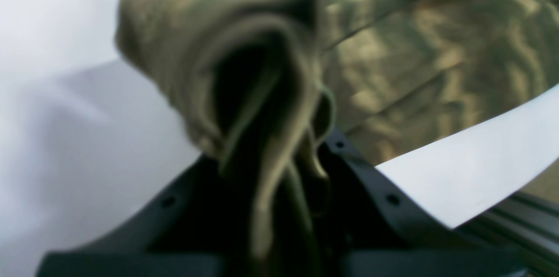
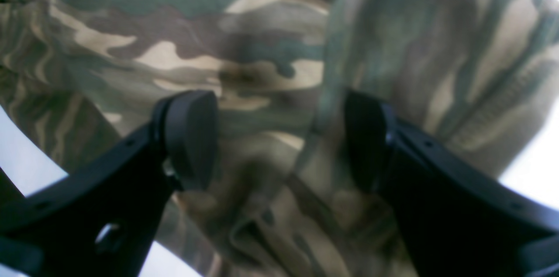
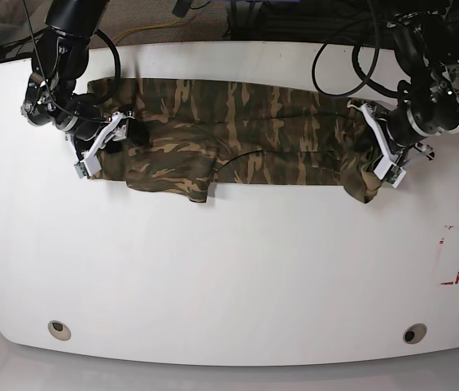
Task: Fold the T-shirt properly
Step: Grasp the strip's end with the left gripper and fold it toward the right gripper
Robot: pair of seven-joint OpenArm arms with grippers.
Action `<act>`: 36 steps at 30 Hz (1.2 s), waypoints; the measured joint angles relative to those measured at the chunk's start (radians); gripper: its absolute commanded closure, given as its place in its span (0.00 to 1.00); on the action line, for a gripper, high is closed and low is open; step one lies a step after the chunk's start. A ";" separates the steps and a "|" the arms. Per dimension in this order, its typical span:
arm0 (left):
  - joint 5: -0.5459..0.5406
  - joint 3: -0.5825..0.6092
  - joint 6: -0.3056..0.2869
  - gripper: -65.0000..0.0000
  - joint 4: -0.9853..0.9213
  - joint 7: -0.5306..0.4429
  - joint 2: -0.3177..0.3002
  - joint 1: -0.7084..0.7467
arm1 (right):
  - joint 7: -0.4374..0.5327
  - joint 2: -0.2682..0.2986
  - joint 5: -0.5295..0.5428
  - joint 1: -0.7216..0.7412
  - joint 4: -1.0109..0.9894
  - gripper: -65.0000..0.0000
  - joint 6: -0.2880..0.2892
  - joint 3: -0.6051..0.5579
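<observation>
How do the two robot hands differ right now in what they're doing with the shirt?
The left gripper has its jaws closed on a bunched part of the T-shirt, while the right gripper has its jaws spread apart. The left one lifts its cloth into a raised fold; the right one grips nothing, with cloth lying flatter between its jaws. Both are at the shirt, toward opposite ends.

The T-shirt [image 3: 254, 122] lies on the table [image 3: 213, 269], stretching from under the right gripper's fingers [image 2: 188, 137] to the left gripper's fingers [image 3: 386, 156], with cloth bunched between the latter. A flap [image 3: 172, 171] lies just beside the right fingers, on the side toward the left ones.
</observation>
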 measured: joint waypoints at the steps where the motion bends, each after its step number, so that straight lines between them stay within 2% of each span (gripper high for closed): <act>1: 0.007 0.022 0.000 0.98 0.000 0.003 0.008 -0.006 | 0.005 -0.002 0.002 0.001 -0.003 0.33 0.000 0.000; 6: 0.007 0.127 0.003 0.97 0.001 -0.001 0.048 -0.055 | 0.005 -0.003 0.002 0.003 -0.007 0.33 0.000 0.000; 9: 0.010 0.209 0.050 0.97 -0.001 -0.001 0.069 -0.073 | 0.005 -0.003 0.002 0.003 -0.007 0.33 0.000 0.000; 11: 0.005 0.240 0.060 0.93 -0.001 -0.002 0.071 -0.077 | 0.006 -0.003 0.003 0.003 -0.007 0.33 0.000 0.000; 13: 0.012 0.272 0.069 0.84 -0.001 0.000 0.069 -0.077 | 0.006 -0.005 0.002 0.003 -0.007 0.33 0.000 0.000; 15: 0.029 0.311 0.069 0.68 -0.002 -0.001 0.066 -0.075 | 0.006 -0.008 0.002 0.004 -0.007 0.33 0.000 0.002; 19: 0.103 0.386 0.072 0.45 -0.002 0.000 0.062 -0.076 | 0.006 -0.008 0.003 0.004 -0.007 0.33 0.000 0.002; 23: 0.145 0.466 0.084 0.35 -0.002 0.039 0.063 -0.076 | 0.005 -0.009 0.002 0.006 -0.007 0.33 0.000 0.002; 26: 0.183 0.542 0.108 0.33 -0.002 0.074 0.060 -0.096 | 0.005 -0.009 0.002 0.006 -0.007 0.33 0.000 0.001; 29: 0.171 0.620 0.113 0.33 0.000 0.059 0.061 -0.119 | 0.005 -0.010 0.002 0.007 -0.007 0.33 0.000 0.001; 32: 0.163 0.615 0.113 0.33 0.002 0.064 0.071 -0.129 | 0.005 -0.011 0.002 0.009 -0.007 0.33 0.000 0.001; 36: 0.169 0.550 0.112 0.33 0.021 0.066 0.064 -0.168 | 0.001 -0.012 0.002 0.009 -0.006 0.33 0.000 0.001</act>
